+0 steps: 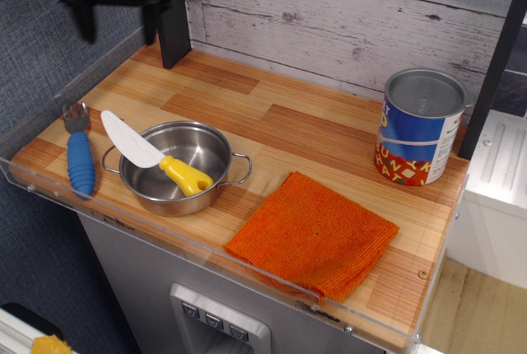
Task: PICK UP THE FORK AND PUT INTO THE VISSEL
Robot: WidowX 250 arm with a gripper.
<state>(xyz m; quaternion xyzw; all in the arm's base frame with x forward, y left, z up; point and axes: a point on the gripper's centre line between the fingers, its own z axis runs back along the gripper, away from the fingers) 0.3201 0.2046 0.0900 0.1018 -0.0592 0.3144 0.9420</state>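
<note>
At nine o'clock of the steel pot (177,166) the blue fork (79,154) is lying untouched, while my gripper (115,12) is hovering high at eleven, spread wide, holding nothing.

looks like a toy kitchen mock-up in a robot lab, not a real home. the counter (313,136) is a small wood-plank top with a clear acrylic rim, backed by whitewashed plank wall panel (346,8). there's a play steel pot (177,169), a plastic knife (152,156), an orange dishcloth (313,235) and a tin can (420,128), plus fake appliance buttons (214,319) below.
</note>
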